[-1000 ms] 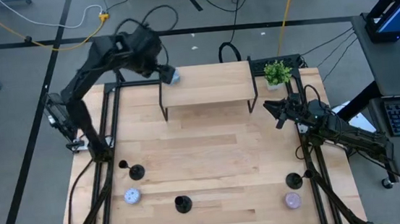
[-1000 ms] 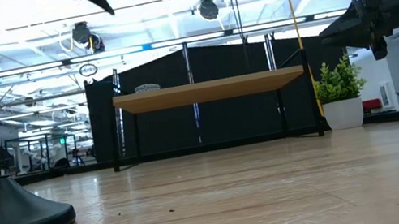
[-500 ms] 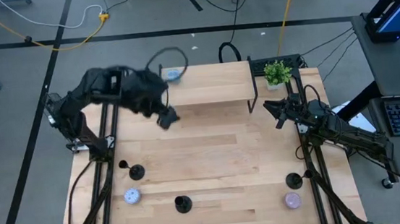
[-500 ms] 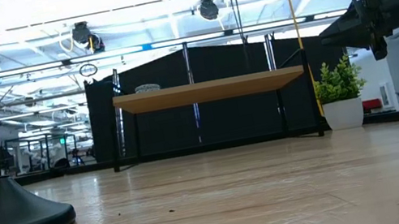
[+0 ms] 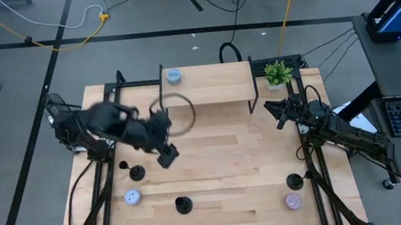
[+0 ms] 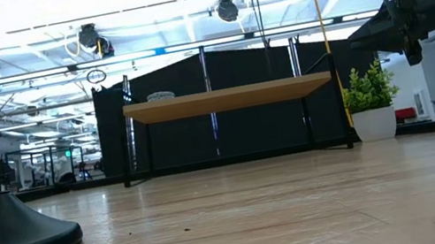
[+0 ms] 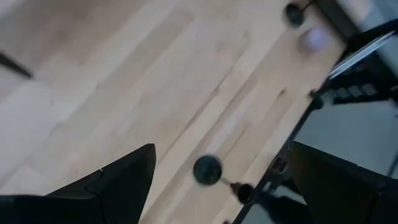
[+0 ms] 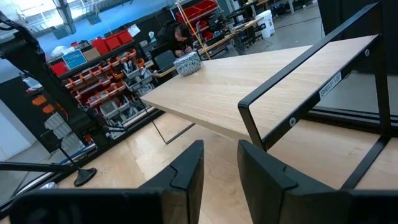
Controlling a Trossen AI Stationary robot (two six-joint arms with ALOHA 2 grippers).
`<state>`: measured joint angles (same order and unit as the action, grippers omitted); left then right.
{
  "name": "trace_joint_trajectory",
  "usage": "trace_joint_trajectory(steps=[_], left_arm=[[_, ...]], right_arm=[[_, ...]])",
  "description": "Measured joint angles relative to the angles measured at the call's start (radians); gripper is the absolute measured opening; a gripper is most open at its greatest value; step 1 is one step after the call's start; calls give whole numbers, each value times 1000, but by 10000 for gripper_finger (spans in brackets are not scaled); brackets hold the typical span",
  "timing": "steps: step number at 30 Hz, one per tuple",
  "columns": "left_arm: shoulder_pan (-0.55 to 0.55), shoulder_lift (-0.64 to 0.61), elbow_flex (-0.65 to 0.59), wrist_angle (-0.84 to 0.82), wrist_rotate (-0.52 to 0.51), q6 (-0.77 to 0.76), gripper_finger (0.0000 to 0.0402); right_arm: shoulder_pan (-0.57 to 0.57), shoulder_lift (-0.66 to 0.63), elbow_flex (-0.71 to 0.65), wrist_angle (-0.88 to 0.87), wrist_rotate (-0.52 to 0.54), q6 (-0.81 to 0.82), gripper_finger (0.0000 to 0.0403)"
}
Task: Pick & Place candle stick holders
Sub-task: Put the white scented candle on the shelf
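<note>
With its fingers spread apart and empty, the left tool (image 5: 168, 157) is hanging over the counter (image 5: 219, 162) just beside one candle stick holder (image 5: 137, 173), while two more (image 5: 184, 205) (image 5: 295, 182) are standing nearer the front edge and the right tool (image 5: 273, 110), nearly closed, is waiting by the shelf (image 5: 209, 84).

Left gripper (image 5: 168, 157) smeared by motion blur in the high view; finger spacing unreadable there. Candle stick holder (image 6: 5, 233) at nine o'clock in the low view cut off by the left and top edges; another (image 7: 208, 170) blurred in the left wrist view, stem indistinct.
</note>
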<state>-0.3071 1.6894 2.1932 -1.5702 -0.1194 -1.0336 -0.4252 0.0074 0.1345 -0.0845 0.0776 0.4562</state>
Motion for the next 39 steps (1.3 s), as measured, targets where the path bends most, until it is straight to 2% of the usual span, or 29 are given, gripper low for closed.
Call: trace_joint_trajectory(steps=[8,15,25,30,35,39], left_arm=[[-172,-1,-252,-1,101,-239,365],[-377,-2,-394,0,149,-475,365],[-598,-9,-613,-2,211,-831,365],[-657,-9,-671,6,196,-1002,365],[-670,-10,-717,14,152,-1097,365],[-663,-49,-801,107,134,-1161,365]], right_arm=[[0,0,0,0,0,0,89],[0,0,0,1,0,0,89],[0,0,0,2,0,28,89],[0,0,0,2,0,29,89],[0,0,0,2,-1,29,89],[0,0,0,2,-1,29,89]])
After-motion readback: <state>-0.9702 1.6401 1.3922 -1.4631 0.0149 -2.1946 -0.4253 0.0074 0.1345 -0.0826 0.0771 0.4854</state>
